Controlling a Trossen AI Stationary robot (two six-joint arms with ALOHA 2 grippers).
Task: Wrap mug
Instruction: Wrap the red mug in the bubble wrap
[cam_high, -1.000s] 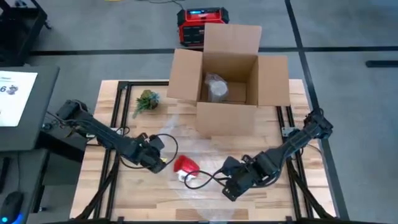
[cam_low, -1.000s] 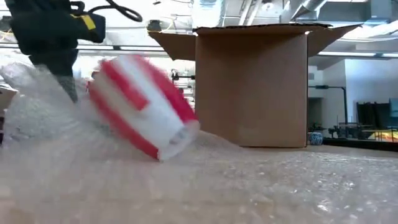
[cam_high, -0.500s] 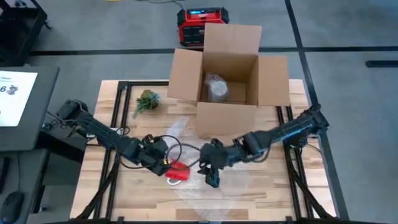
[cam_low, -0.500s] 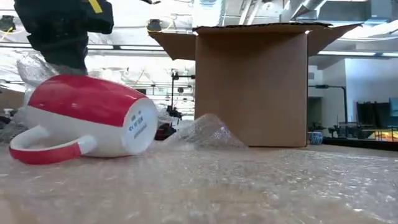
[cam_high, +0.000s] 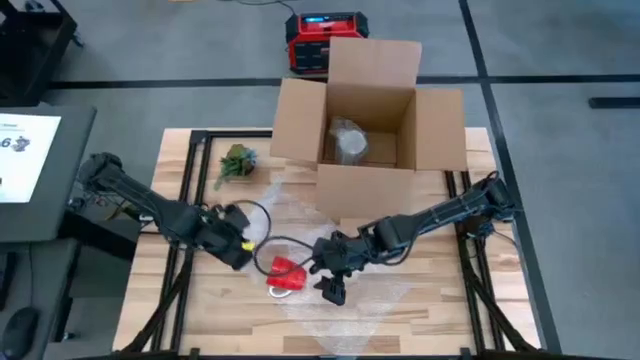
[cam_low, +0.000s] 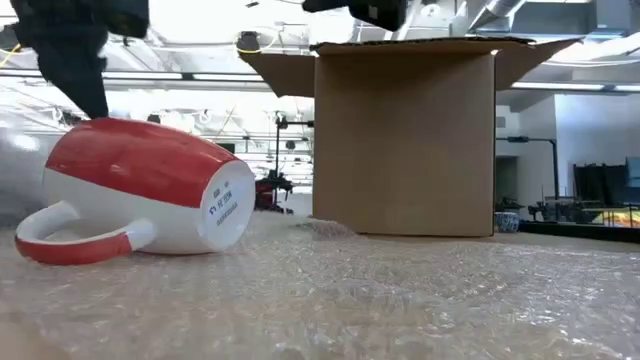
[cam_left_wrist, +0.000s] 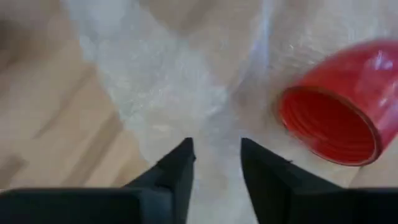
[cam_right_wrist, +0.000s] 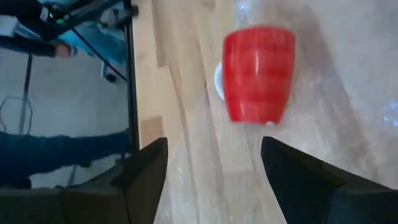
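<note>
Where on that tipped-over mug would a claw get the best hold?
Probably across the mug's round body, coming down from above. It lies on its side on the bubble wrap with its handle low against the sheet, so the handle looks hard to reach, while the upper red side is bare.

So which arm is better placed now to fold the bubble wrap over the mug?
Probably the left. Its tool sits low over the bubble wrap beside the mug, fingers slightly apart above the sheet. The right tool is wide open, facing the mug, not the wrap.
</note>
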